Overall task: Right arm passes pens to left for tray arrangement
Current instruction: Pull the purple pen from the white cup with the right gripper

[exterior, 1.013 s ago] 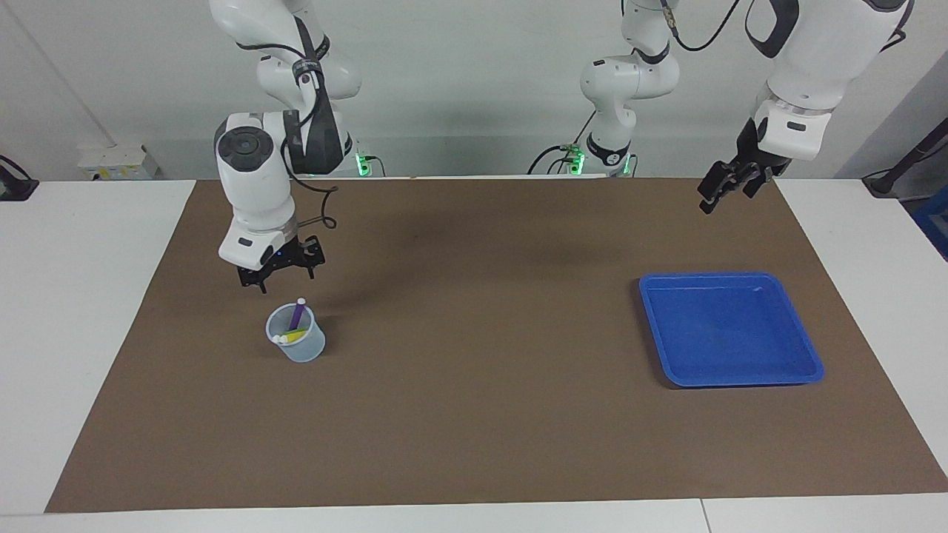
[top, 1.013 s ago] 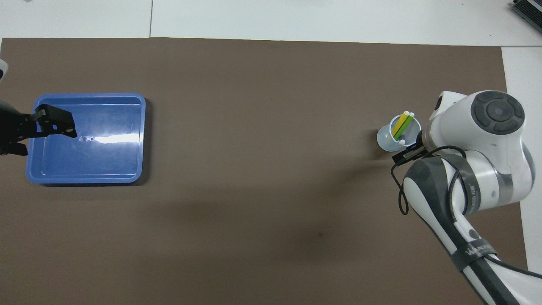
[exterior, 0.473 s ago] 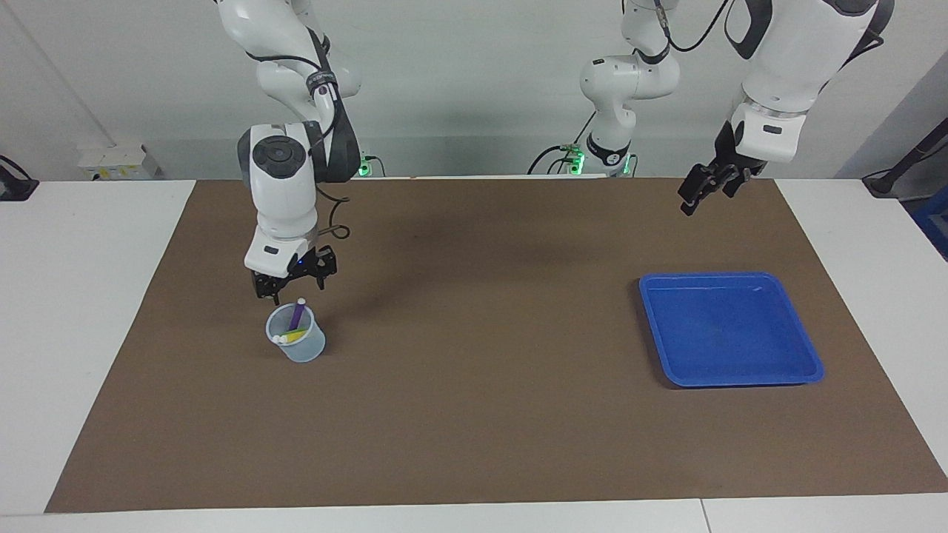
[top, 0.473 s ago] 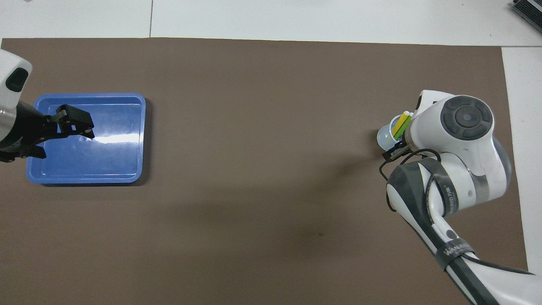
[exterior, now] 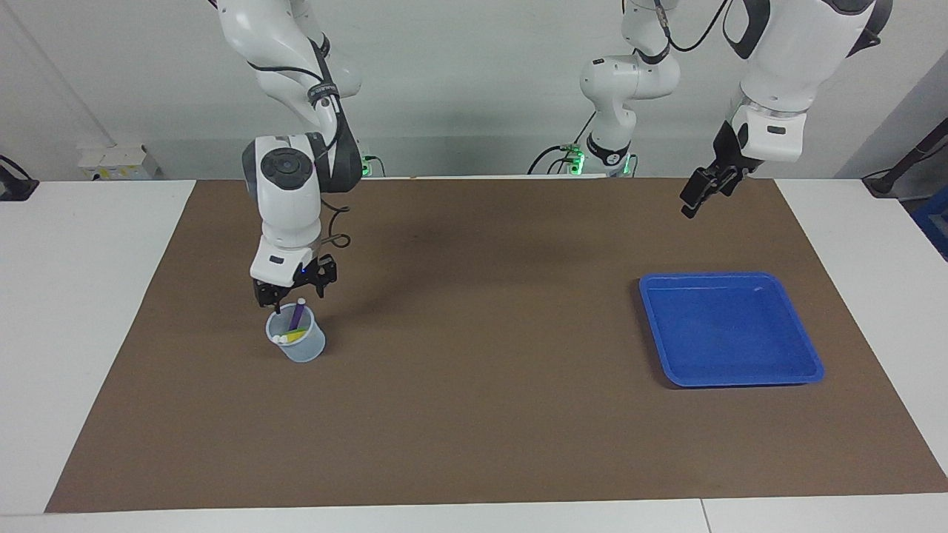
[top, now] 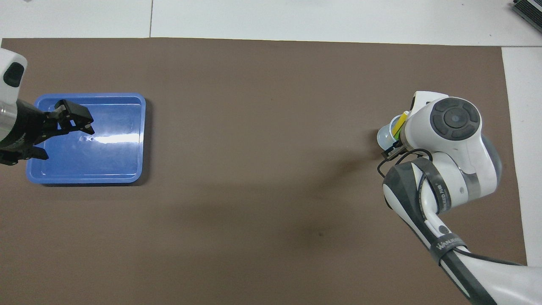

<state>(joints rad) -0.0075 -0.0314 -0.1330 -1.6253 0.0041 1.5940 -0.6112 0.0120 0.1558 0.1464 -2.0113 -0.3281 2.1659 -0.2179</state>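
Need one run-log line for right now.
right gripper: open, over cup | pens: in cup | left gripper: waiting, raised | tray: no pens

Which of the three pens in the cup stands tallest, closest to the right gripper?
The purple pen: it stands upright, its pale tip between the right gripper fingers, while the others lean low.

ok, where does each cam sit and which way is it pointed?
Facing view: high across the table, looking back at the robots; shows both arms from their bases down, right end effector open over the cup of pens, left end effector raised near the tray.
Overhead view: high above the robots' end, looking forward and steeply down; shows the right arm's wrist covering most of the cup, and the left end effector over the tray.
Shared: tray, cup, pens, brown mat, both arms, half a turn apart.
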